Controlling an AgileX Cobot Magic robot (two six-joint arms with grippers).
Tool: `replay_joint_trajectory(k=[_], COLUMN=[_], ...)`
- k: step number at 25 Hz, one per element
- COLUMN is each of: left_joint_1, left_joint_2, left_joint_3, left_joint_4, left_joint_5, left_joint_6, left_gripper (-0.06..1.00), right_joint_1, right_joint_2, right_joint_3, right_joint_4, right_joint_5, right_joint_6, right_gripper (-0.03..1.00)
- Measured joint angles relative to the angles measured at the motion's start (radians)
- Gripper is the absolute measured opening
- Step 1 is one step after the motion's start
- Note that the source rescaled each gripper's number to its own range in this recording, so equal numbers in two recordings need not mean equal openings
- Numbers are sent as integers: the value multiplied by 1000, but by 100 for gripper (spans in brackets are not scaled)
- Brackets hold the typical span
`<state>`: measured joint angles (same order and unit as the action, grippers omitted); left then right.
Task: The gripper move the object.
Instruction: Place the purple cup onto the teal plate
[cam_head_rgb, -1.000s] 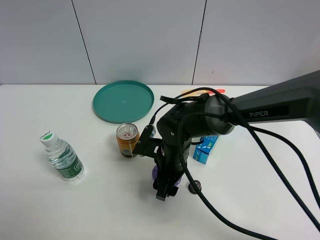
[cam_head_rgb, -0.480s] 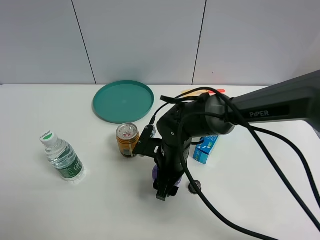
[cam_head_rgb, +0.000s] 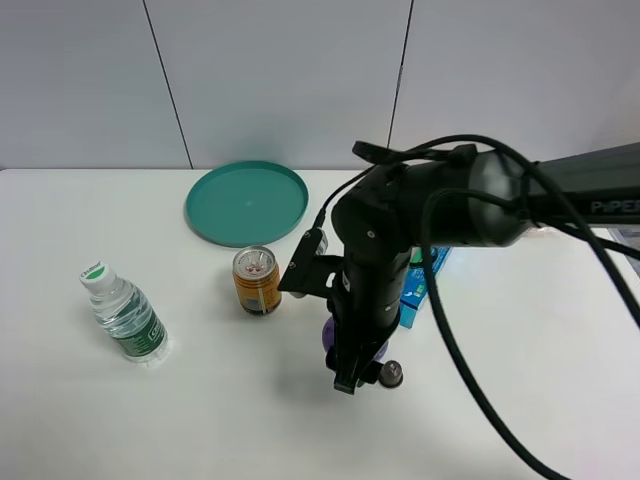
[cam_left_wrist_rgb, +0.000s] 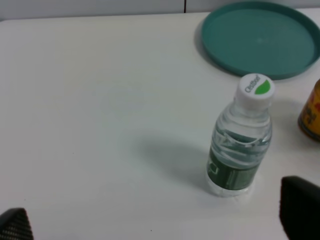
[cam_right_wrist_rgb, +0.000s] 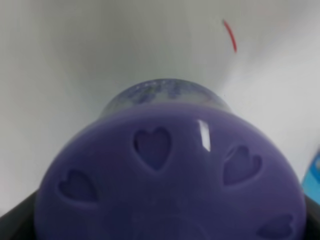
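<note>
The lavender-purple jar (cam_right_wrist_rgb: 165, 175) with heart-shaped dimples in its lid fills the right wrist view, clamped between the black fingers at the frame's lower corners. In the exterior high view only slivers of the jar (cam_head_rgb: 331, 334) show beside the bulky black arm, right of the gold can. My right gripper (cam_head_rgb: 352, 370) is shut on the jar; I cannot tell whether the jar touches the table. My left gripper (cam_left_wrist_rgb: 157, 222) is open and empty, its fingertips (cam_left_wrist_rgb: 300, 207) wide apart over bare table in front of the water bottle. The left arm does not show in the exterior high view.
A gold drink can (cam_head_rgb: 257, 280) stands left of the jar. A teal plate (cam_head_rgb: 246, 202) lies behind it. A water bottle (cam_head_rgb: 122, 312) stands at the far left. A blue box (cam_head_rgb: 417, 291) sits behind the right arm. A tiny dark capsule (cam_head_rgb: 390, 375) lies beside the right gripper.
The right arm has swung to the right, away from the gold can, carrying the jar with it; the arm's body looks raised. The other objects have not moved.
</note>
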<state>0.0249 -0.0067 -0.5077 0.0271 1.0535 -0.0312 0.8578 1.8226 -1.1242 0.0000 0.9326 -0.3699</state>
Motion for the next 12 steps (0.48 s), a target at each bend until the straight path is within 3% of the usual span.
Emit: replay_joint_trajectory(k=[5, 12], left_joint_1=[0, 0], left_joint_2=[0, 0], left_joint_3=[0, 0], left_joint_4=[0, 0], left_joint_5=[0, 0], left_joint_6=[0, 0], left_gripper=[100, 100], right_joint_1=[-17, -117], right_joint_2=[-96, -160], right_joint_3=[0, 0], right_joint_4=[0, -32], right_joint_5=[62, 131], right_joint_6=[8, 53], right_gripper=[0, 0])
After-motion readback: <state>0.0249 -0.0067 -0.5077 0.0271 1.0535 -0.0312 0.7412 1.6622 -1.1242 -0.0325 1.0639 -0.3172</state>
